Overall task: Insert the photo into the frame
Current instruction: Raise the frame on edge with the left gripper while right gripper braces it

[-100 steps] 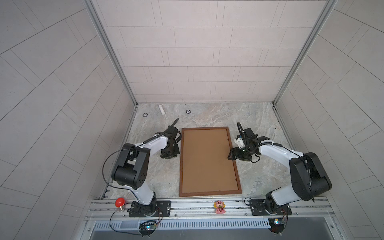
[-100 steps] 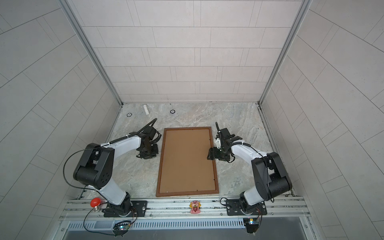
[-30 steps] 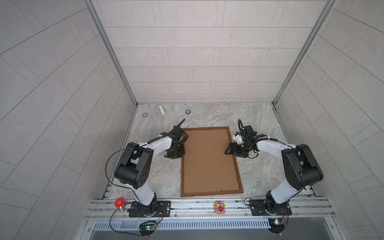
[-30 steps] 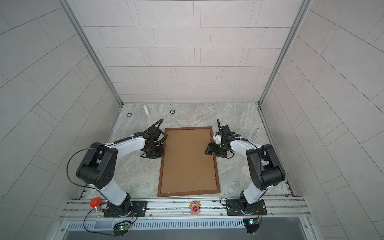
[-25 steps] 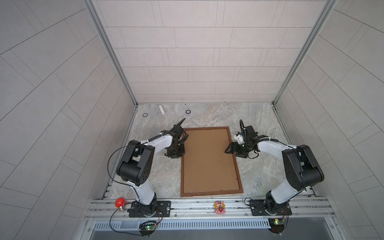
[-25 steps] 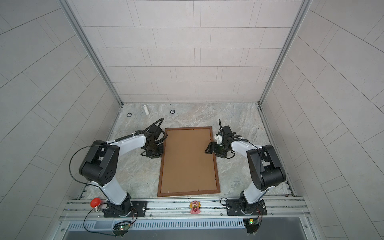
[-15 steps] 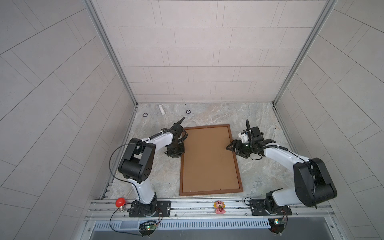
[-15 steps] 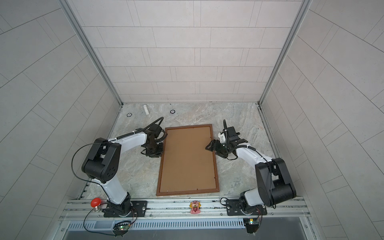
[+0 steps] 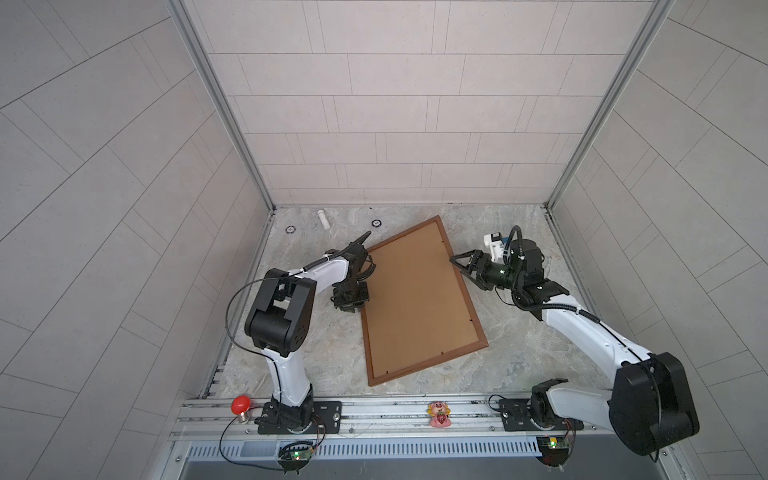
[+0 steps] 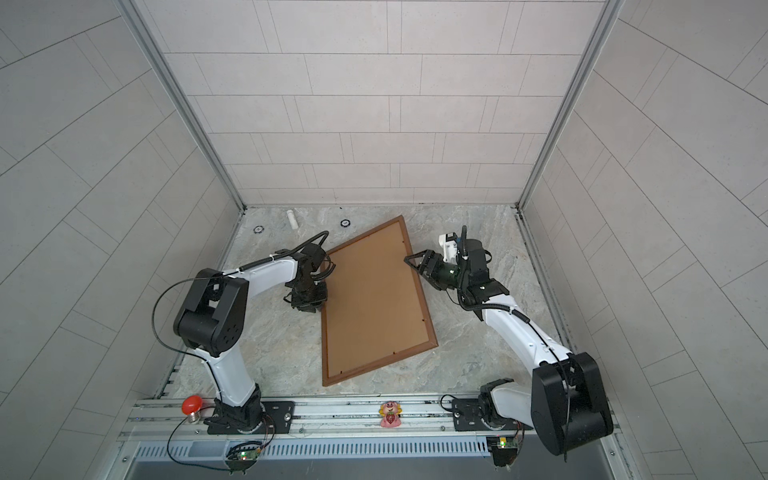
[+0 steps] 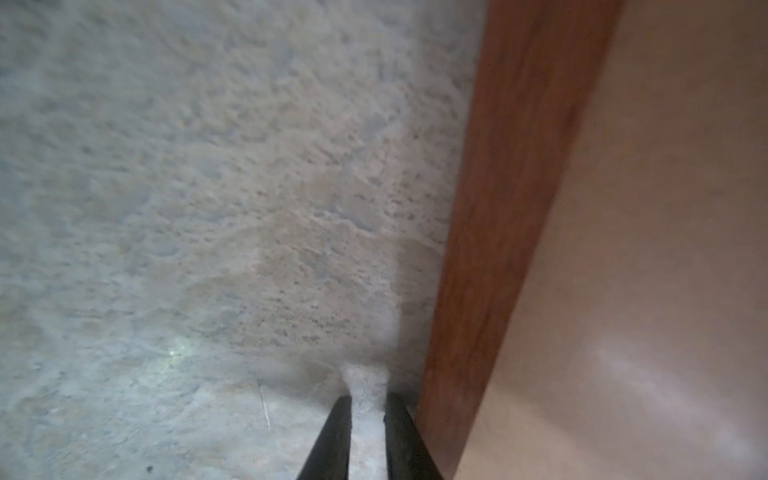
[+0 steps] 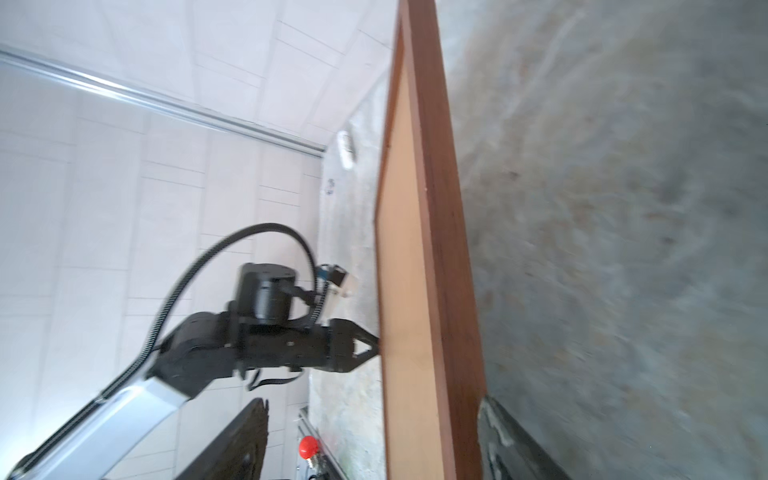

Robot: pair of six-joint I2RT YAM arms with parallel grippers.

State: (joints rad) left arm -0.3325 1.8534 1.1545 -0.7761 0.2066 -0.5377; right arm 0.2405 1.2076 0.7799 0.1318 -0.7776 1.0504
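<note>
The frame (image 9: 428,363) (image 10: 380,365) lies back-up in both top views, its brown backing board (image 9: 415,299) showing and its right long edge raised off the marble. My right gripper (image 9: 457,264) (image 12: 372,400) is open wide and straddles that raised edge. One finger (image 12: 511,440) is under the rail; the other stands well clear above the board. My left gripper (image 9: 352,307) (image 11: 365,399) points down at the table against the frame's left rail (image 11: 498,249). Its fingers are a narrow gap apart with nothing between. The photo is hidden.
A white cylinder (image 9: 323,218) and two small rings (image 9: 290,229) (image 9: 376,223) lie near the back wall. A red bulb (image 9: 241,404) and a pink toy (image 9: 438,413) sit on the front rail. Tiled walls close in both sides.
The frame lay flat and square a second ago. Now its right edge is lifted and its far end has swung left with my right gripper. My left gripper stays at the left rail.
</note>
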